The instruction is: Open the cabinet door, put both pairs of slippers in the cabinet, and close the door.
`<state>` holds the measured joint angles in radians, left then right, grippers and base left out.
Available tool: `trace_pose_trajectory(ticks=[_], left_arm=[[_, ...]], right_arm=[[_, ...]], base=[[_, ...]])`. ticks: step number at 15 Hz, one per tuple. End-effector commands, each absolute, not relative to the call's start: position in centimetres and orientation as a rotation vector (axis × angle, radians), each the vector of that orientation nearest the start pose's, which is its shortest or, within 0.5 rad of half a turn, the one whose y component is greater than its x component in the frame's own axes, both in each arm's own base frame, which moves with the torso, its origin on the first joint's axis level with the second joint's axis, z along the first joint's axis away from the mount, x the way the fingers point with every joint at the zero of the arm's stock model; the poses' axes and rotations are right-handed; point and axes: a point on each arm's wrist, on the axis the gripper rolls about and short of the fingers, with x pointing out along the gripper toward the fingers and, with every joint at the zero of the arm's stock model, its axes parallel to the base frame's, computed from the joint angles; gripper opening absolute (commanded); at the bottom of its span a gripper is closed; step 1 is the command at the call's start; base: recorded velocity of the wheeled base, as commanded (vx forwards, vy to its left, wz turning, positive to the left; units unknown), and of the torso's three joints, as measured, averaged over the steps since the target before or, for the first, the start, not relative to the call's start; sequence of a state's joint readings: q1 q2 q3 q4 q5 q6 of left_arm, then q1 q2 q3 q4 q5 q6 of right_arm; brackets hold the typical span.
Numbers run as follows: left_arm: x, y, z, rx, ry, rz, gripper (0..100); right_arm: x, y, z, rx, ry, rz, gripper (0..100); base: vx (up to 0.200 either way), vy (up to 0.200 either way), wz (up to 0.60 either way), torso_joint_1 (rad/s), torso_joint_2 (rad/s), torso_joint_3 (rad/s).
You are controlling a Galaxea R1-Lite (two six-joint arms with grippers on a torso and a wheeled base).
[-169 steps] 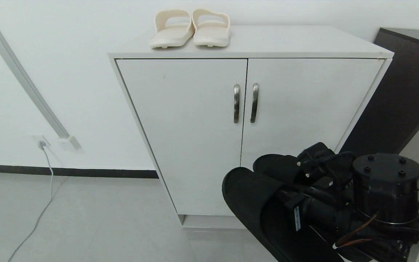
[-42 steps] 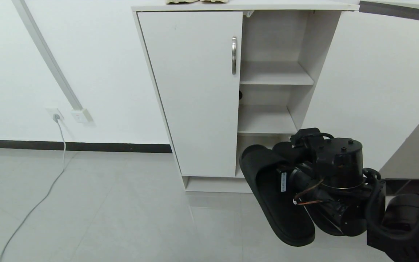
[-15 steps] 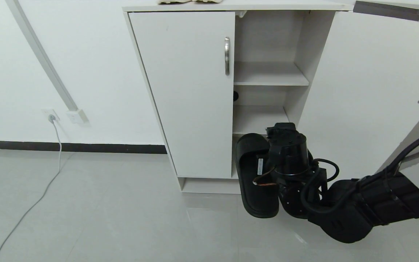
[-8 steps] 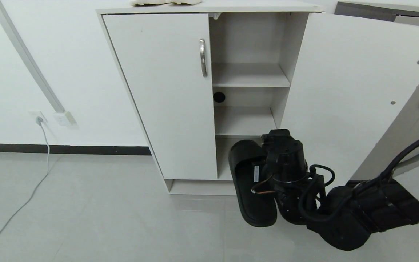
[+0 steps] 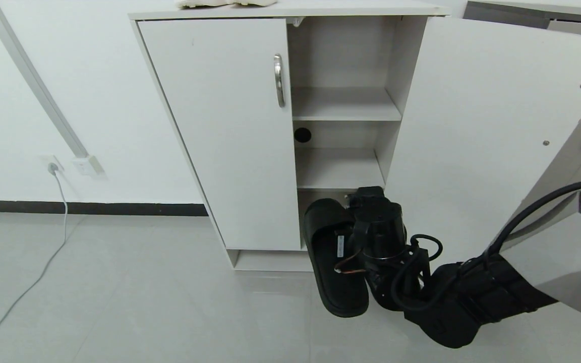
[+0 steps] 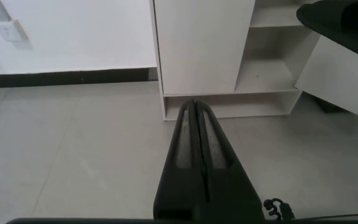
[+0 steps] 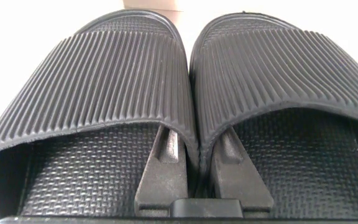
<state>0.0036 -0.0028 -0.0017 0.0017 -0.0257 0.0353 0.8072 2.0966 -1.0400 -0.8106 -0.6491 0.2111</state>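
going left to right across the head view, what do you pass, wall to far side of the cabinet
wall socket → closed left door → door handle → open shelves → open right door

Counted 1 cabinet (image 5: pixel 343 50) with 2 doors: 1 shut door (image 5: pixel 225 131), 1 open door (image 5: pixel 472 126). 1 handle (image 5: pixel 279 80) was visible. Inside were 2 shelves (image 5: pixel 343 103), 3 compartments, 1 round hole (image 5: pixel 302 134). 2 black slippers (image 5: pixel 333 257), 2 beige slippers (image 5: pixel 227 3) (edges only), 1 wall socket (image 5: pixel 52 166), 1 cable (image 5: pixel 43 272)
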Motion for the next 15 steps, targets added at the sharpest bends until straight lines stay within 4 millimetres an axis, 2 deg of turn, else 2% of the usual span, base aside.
trace_pose_trajectory(ticks=[1, 8, 15], left_arm=[[-2.3, -0.1, 7.6, 0.035, 0.000, -0.023, 0], [-2.3, -0.1, 7.6, 0.035, 0.000, -0.023, 0], [-2.3, -0.1, 7.6, 0.035, 0.001, -0.023, 0]], right_arm=[[28.6, 27.8, 11.7, 0.041, 0.205, 0.133, 0], [28.8, 28.1, 10.8, 0.025, 0.220, 0.136, 0], [29.1, 28.4, 10.5, 0.024, 0.229, 0.160, 0]], base=[[0.000, 0.000, 0.00, 0.000, 0.00, 0.000], [0.000, 0.000, 0.00, 0.000, 0.00, -0.009], [0.000, 0.000, 0.00, 0.001, 0.00, -0.179]])
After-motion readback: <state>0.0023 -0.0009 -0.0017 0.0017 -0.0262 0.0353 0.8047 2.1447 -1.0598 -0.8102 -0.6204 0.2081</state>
